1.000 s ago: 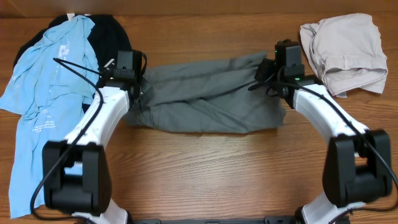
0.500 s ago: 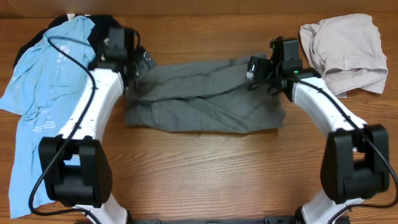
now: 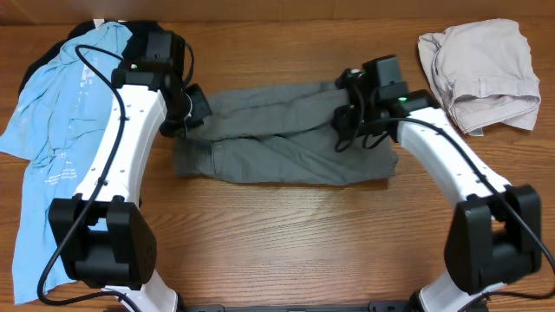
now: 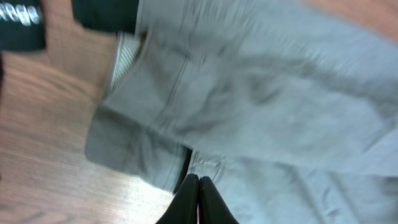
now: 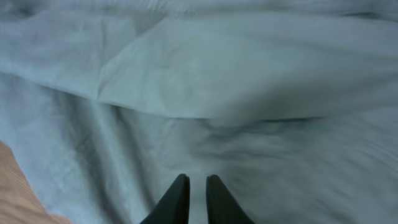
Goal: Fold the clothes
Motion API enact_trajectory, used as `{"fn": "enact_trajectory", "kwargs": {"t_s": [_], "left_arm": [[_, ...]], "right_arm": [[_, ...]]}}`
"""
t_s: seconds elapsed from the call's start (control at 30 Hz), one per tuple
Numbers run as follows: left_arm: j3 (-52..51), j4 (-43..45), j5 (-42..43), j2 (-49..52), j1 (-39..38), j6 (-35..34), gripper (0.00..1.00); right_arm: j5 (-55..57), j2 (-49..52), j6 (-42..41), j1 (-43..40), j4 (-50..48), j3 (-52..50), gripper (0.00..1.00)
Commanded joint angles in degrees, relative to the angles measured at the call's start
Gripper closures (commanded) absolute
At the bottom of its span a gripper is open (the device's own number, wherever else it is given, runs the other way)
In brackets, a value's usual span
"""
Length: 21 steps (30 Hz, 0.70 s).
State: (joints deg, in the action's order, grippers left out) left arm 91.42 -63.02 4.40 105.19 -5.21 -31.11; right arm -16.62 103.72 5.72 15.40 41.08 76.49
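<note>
Wood-grain table [image 3: 286, 234] carries everything. Across its middle, in the upper centre of the overhead frame, lie the grey-olive shorts [image 3: 286, 139], spread sideways and already doubled lengthwise, with loose creases. A light blue shirt [image 3: 61, 130] sprawls down the left edge of the frame. Rumpled beige shorts [image 3: 481, 69] sit in the upper right corner, and a black shirt [image 3: 152, 35] peeks out at the upper left.

The left end effector [image 3: 192, 108] sits over the left end of the grey-olive shorts. In its wrist view its fingers are pressed together at a fold edge, with no cloth seen between them. The right end effector [image 3: 347, 130] hovers over the right part of the same garment, its fingers [image 5: 179, 193] parted by a narrow gap with nothing in it.

The risk is an uneven fold. If one side catches only the top layer, or misses the cloth, the lower layer may drag and bunch. The left end could also snag the nearby black shirt.
</note>
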Motion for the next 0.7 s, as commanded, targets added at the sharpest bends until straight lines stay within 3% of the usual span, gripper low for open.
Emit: {"fn": "enact_trajectory", "kwargs": {"t_s": [0.0,0.37,0.67], "left_arm": [[-4.2,0.4,2.1,-0.2,-2.2,0.8,0.96],[-13.3,5.5,1.8,-0.2,-6.2,0.4,0.96],[-18.4,22.7,-2.7,0.0,-6.2,0.2,0.96]], "right_arm": [[-0.8,2.7,3.4,1.5,-1.0,0.7,0.93],[-1.1,10.5,5.9,1.9,-3.1,0.7,0.96],[-1.1,10.5,5.9,1.9,-8.0,0.7,0.96]]}}
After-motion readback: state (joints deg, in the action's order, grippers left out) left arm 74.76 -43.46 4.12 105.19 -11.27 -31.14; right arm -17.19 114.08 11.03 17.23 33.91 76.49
